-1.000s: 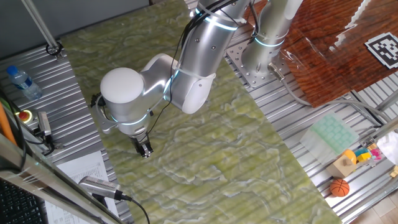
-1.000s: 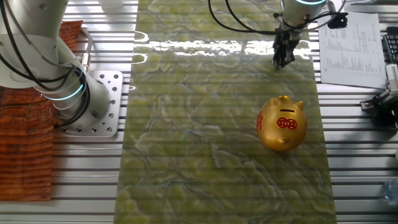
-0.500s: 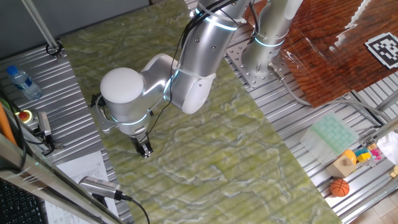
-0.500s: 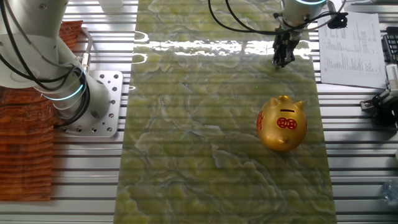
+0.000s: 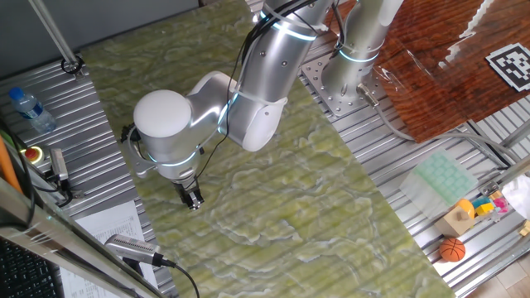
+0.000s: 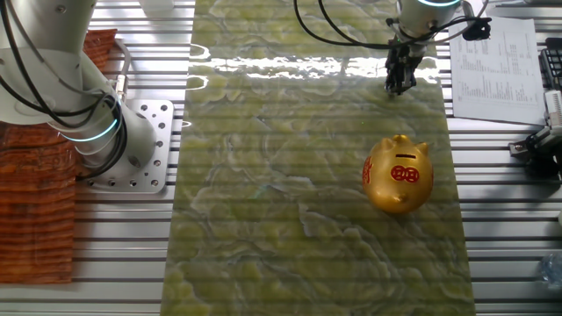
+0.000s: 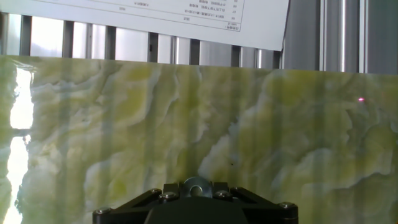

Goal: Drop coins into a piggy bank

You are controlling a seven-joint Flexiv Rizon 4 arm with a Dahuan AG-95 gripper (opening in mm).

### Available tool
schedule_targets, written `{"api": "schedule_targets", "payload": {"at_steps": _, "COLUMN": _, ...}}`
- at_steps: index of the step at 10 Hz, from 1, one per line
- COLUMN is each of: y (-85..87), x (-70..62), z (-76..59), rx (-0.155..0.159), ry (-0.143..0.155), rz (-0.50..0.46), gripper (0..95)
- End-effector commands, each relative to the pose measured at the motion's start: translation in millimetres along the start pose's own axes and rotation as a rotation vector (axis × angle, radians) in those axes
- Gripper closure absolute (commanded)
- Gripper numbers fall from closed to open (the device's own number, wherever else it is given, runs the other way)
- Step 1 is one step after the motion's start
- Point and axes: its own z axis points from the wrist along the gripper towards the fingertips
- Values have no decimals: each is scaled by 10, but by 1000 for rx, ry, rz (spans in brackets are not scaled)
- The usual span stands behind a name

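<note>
The gold piggy bank (image 6: pixel 399 175) stands on the green marbled mat (image 6: pixel 290 193), its slot and red marking facing up; in the first fixed view the arm hides it. My gripper (image 6: pixel 399 85) points down close over the mat near its edge, a short way beyond the pig's head; it also shows in the first fixed view (image 5: pixel 193 201). In the hand view a small round grey coin (image 7: pixel 197 185) sits pinched between the dark fingers, with the jaws closed on it.
A printed paper sheet (image 6: pixel 492 61) lies just off the mat beside my gripper. A second arm's base (image 6: pixel 97 132) stands at the mat's other side. A water bottle (image 5: pixel 33 109), an orange basketball (image 5: pixel 452 249) and toys lie on the metal table.
</note>
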Motion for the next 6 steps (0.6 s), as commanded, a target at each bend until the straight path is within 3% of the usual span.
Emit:
{"api": "schedule_targets", "payload": {"at_steps": 1, "y": -2, "x": -2, "z": 11, "rx": 1, "ry": 0, "rz": 1, "gripper": 760}}
{"api": "schedule_targets", "payload": {"at_steps": 4, "y": -2, "x": -2, "z": 11, "rx": 1, "ry": 0, "rz": 1, "gripper": 760}}
{"api": "schedule_targets", "payload": {"at_steps": 5, "y": 12, "x": 0, "z": -252, "rx": 2, "ry": 29, "rz": 24, "gripper": 950}}
{"api": "schedule_targets", "payload": {"at_steps": 6, "y": 13, "x": 1, "z": -257, "rx": 2, "ry": 32, "rz": 24, "gripper": 950}}
